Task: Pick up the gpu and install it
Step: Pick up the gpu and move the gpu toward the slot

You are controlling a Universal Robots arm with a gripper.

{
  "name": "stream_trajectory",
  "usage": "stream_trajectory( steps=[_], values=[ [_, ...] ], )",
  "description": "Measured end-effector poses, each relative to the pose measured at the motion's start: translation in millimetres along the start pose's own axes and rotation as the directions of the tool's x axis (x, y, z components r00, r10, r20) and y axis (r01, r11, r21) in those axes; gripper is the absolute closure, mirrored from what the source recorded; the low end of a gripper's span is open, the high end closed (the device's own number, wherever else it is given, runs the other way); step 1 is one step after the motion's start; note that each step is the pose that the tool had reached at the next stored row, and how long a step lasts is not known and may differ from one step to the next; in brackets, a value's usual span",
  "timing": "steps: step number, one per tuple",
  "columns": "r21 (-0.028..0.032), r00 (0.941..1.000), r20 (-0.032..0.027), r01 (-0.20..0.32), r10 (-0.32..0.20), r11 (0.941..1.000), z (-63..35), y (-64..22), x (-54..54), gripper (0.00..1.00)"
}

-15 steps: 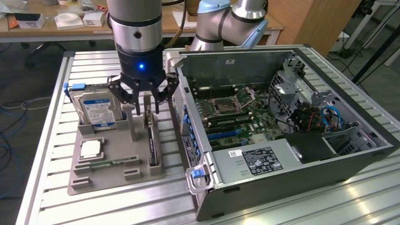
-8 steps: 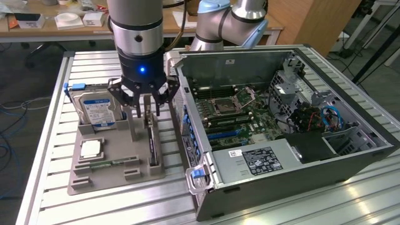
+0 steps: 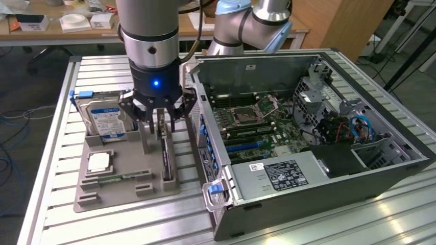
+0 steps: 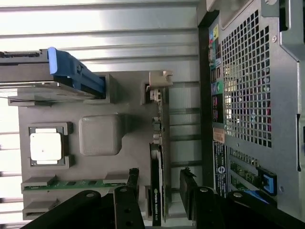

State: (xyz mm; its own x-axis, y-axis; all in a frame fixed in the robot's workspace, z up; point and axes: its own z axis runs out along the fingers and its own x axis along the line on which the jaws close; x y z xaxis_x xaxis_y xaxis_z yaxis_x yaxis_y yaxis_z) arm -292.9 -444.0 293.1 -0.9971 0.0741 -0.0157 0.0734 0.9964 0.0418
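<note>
The gpu (image 3: 167, 159) is a thin black card standing on its long edge in a slot of the grey holder tray (image 3: 129, 198), just beside the open computer case (image 3: 307, 138). My gripper (image 3: 161, 125) hangs above about the middle of the card, open, one finger on each side of its top edge. In the wrist view the gpu (image 4: 156, 191) runs between the two black fingers (image 4: 133, 179), with a gap on both sides and nothing gripped. Its silvery bracket (image 4: 159, 88) sits at the card's far end.
The tray also holds a silver hard drive with a blue label (image 3: 102, 121), a square processor (image 3: 100, 162) and a green memory stick (image 3: 122, 177). The case lies on its side with its motherboard (image 3: 262, 127) exposed. A slatted metal table (image 3: 54, 153) carries everything.
</note>
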Motion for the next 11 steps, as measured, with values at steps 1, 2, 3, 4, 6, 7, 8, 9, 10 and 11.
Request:
stream_trajectory(
  steps=[1,2,3,4,6,7,8,9,10,11],
  values=[
    [0.0000,1.0000,0.0000,0.000,0.000,1.0000,0.8,-1.3,-0.1,0.53],
    [0.0001,1.0000,0.0000,0.000,0.000,1.0000,1.6,-2.8,-0.2,0.53],
    [0.0001,1.0000,0.0000,0.000,0.000,1.0000,2.6,-3.9,-0.3,0.53],
    [0.0000,1.0000,0.0000,0.000,0.000,1.0000,3.7,-4.7,-0.3,0.53],
    [-0.0001,1.0000,0.0001,0.000,0.000,1.0000,5.6,-6.1,-0.4,0.53],
    [0.0001,1.0000,-0.0002,0.000,0.000,1.0000,6.4,-7.0,-0.4,0.53],
    [0.0002,1.0000,-0.0001,0.000,0.000,1.0000,7.4,-8.0,-0.4,0.53],
    [0.0000,1.0000,0.0000,0.000,0.000,1.0000,8.5,-8.8,-0.5,0.53],
    [-0.0001,1.0000,0.0001,0.000,0.000,1.0000,9.6,-9.5,-0.5,0.53],
    [0.0000,1.0000,0.0001,0.000,0.000,1.0000,10.5,-9.8,-0.5,0.53]
  ],
)
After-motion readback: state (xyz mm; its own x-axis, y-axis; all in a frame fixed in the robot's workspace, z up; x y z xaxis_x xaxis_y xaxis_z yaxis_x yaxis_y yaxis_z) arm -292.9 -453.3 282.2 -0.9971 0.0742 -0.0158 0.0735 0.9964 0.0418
